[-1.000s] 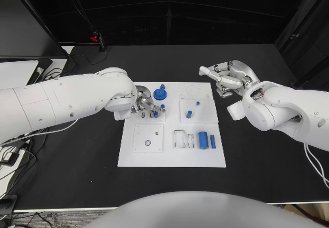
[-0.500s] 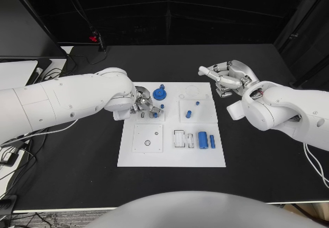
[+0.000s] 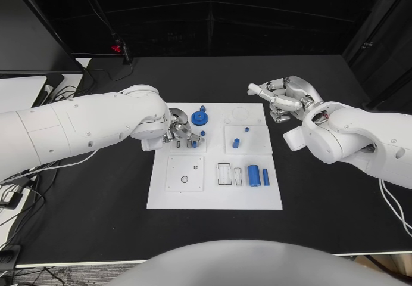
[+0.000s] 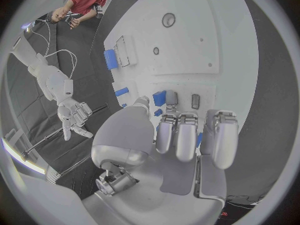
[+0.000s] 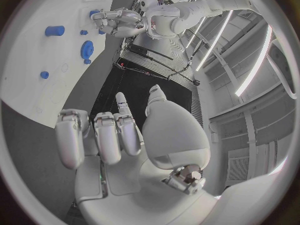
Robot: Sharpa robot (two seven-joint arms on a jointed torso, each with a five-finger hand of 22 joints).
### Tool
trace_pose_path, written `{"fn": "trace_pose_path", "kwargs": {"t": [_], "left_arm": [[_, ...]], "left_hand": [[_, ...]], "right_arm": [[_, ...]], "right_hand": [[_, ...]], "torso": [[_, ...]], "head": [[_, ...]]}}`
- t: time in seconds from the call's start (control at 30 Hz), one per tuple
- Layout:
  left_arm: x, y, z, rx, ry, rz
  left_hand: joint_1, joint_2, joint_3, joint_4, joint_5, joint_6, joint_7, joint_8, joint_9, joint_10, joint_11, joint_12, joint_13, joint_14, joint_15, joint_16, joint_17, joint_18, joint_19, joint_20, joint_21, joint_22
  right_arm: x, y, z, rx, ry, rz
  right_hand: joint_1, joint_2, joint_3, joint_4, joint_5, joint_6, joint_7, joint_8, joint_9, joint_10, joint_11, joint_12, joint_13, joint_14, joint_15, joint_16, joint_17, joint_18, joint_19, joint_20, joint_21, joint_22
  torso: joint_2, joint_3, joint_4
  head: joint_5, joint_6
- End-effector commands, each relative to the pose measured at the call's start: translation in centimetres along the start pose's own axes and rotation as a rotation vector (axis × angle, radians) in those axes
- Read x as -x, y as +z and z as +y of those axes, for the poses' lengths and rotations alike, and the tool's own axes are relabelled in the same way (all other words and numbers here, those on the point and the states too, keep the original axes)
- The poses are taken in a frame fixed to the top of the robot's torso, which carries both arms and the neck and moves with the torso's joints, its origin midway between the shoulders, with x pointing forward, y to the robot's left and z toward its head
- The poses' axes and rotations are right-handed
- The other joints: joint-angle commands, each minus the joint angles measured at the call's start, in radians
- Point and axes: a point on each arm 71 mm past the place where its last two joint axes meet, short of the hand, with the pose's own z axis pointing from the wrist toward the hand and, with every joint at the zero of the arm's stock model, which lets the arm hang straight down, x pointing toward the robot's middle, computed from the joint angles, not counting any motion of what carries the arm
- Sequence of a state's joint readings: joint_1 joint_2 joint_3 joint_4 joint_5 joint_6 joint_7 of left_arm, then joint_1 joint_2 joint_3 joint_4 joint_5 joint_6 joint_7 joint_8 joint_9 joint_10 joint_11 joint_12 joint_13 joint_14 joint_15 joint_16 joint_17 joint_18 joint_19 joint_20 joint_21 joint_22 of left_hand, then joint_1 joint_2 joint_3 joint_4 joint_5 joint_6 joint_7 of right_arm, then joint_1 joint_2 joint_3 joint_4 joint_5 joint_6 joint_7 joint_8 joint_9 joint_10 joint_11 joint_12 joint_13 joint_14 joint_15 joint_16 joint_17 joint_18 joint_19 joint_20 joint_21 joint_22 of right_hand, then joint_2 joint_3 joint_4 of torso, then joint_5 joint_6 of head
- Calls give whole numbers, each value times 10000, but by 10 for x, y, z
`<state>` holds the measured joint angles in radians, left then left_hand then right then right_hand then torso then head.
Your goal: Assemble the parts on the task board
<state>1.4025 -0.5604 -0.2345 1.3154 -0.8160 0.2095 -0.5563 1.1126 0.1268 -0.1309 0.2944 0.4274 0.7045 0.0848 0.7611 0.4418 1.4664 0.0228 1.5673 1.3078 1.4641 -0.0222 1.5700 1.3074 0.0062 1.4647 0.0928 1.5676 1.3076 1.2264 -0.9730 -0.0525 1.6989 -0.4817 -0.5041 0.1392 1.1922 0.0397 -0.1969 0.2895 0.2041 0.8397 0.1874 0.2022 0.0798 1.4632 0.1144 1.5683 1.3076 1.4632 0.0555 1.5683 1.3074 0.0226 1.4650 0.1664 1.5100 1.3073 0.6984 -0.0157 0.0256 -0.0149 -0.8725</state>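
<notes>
The left hand point(image 3: 180, 133) hovers low over the task board point(image 3: 215, 199), fingers curled near a small blue part point(image 3: 194, 143) — whether pinching it I cannot tell — while the right hand point(image 3: 281, 99) waits beside the board, fingers loosely apart and holding nothing.

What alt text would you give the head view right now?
The left hand rests its fingers over small blue parts at the upper left of the white task board, beside a blue gear. The right hand hovers off the board's upper right corner, holding nothing.

Head overhead; wrists near; shared task board point(image 3: 215, 156)
</notes>
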Motion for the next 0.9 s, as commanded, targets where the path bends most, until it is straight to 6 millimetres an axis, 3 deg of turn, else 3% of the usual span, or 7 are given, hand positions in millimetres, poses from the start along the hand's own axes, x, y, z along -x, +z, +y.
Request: {"fn": "trace_pose_path", "kwargs": {"t": [0.03, 0.5, 0.7, 0.83, 0.9], "left_arm": [[0, 0, -1, -44, 68, 12], [-1, 1, -2, -137, 56, -4], [-1, 1, -3, -175, 72, 17], [-1, 1, -2, -155, 63, 6], [0, 1, -2, -166, 39, -30]], "left_hand": [[87, 94, -4, -31, 73, 86, -48, -33, 73, 1044, -52, 35, 2630, 1067, -89, 8, 2634, -62, 1061, -63, 32, 2632], [610, 257, 234, -31, 192, 131, -119, -57, 390, 1044, -119, 35, 2630, 1067, -145, 8, 2634, -62, 1061, -104, 32, 2632], [1128, 287, 513, -51, 425, 131, -167, -122, 591, 1044, -166, 35, 2630, 1067, -195, 8, 2634, -62, 1061, -147, 32, 2632], [1297, 312, 654, -32, 640, 146, -175, -172, 692, 1044, -177, 35, 2630, 1067, -209, 8, 2634, -62, 1061, -166, 32, 2632], [1446, 267, 791, -32, 1197, 153, -187, -218, 769, 1044, -187, 35, 2630, 1067, -225, 8, 2634, -62, 1061, -179, 32, 2632]], "right_arm": [[0, 0, 0, -52, 28, 20], [1, 0, -1, -160, 18, -7], [1, 0, -1, -188, 17, -16], [1, 0, -1, -204, 17, -16], [1, 0, -2, -214, 14, -27]], "right_hand": [[-45, 93, -64, 11, 58, -79, -18, 41, -15, 1076, 9, 25, 2632, 1076, 34, 25, 2634, -30, 553, 22, 7, 2378], [-49, 94, -72, 12, 57, -89, -18, 43, -17, 1076, 6, 25, 2632, 1076, 31, 25, 2634, -27, 546, 20, -1, 2374], [-49, 94, -72, 12, 57, -89, -18, 43, -17, 1076, 6, 25, 2632, 1076, 31, 25, 2634, -27, 546, 20, -1, 2374], [-49, 94, -72, 12, 57, -89, -18, 43, -17, 1076, 6, 25, 2632, 1076, 31, 25, 2634, -27, 546, 20, -1, 2374], [-49, 94, -72, 12, 57, -89, -18, 43, -17, 1076, 6, 25, 2632, 1076, 31, 25, 2634, -27, 546, 20, -1, 2374]], "torso": [[2, 3, -4], [-5, 2, -2], [-1, 8, 14], [-4, -2, -15], [0, 3, -3]], "head": [[2, -2], [-11, -2], [-40, -2], [-4, -2], [-22, -2]]}}
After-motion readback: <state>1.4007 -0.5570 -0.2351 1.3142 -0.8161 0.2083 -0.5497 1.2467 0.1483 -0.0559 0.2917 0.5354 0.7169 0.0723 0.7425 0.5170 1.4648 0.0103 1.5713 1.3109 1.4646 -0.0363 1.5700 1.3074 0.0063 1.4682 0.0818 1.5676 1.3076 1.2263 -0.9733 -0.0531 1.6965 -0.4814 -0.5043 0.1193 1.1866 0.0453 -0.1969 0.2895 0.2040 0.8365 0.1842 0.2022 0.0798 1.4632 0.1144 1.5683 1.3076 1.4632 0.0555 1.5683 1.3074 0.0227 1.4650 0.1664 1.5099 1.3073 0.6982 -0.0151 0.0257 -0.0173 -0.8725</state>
